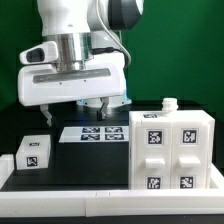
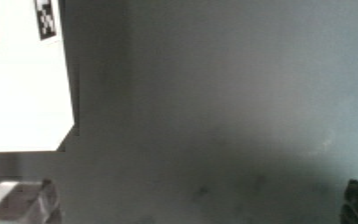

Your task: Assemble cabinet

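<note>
The white boxy plastic cabinet (image 1: 170,150), covered in black-and-white square tags, stands on the black desk (image 1: 85,160) at the exterior view's right, apart from the white robot arm (image 1: 75,40), whose jaws both views show spread open above bare desk.

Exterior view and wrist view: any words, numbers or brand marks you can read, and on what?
No readable words, numbers or brands in either view.
On the cabinet, small block and marker board: black-and-white square tags only, patterns without letters.
Wrist view: a blurred tag corner on a white part, no text.
</note>
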`<state>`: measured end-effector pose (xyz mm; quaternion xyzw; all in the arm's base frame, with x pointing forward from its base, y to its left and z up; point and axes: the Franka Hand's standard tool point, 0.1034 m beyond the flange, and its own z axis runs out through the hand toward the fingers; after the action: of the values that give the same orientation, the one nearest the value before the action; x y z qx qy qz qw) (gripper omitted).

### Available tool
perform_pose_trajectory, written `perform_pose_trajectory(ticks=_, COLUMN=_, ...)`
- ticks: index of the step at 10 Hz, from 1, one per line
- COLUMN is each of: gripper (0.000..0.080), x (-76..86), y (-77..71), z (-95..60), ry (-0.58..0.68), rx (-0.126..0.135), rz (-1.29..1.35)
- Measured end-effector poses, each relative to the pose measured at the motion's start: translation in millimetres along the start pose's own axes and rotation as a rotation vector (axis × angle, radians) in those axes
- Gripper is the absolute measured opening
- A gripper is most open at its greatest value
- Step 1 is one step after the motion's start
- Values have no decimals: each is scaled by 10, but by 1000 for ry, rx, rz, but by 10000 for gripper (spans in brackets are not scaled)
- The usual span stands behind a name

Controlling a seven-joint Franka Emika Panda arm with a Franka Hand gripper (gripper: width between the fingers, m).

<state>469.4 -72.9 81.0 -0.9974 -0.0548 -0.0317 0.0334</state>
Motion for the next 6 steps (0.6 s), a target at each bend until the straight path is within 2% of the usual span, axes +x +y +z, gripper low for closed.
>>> perform_pose_trajectory(ticks=3, gripper=797, x=-4, y=6, z=2, ry=-1, rx=0, rz=-1)
perform_pose_trajectory(ticks=4, gripper=797, x=-71, y=106, z=20, ry=-6, rx=-3, rz=-48)
perform_pose_trajectory(ticks=6, gripper=797, x=-262, y=522, z=74, ry=-17, rx=-14, rz=-79)
